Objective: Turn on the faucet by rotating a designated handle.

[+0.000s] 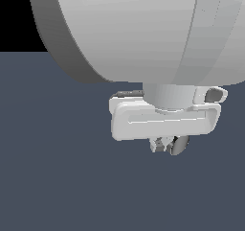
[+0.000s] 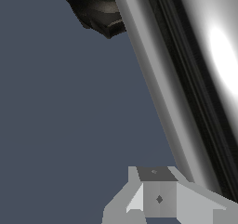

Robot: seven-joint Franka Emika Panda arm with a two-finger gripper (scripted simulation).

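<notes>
the handle is lying just beside the gripper, its long axis running from 11 to 5 o'clock; i cannot tell if the fingers are apart.

The arm's white gripper hangs over the grey floor, its fingers beside the silver handle.

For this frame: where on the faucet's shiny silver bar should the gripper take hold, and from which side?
Grip the smooth chrome-silver cylindrical handle along its straight length, away from the black ridged base, jaws closing across its round section. The bar is uniform and long, so a crosswise approach looks best. Whether the white gripper touches it cannot be told.
</notes>
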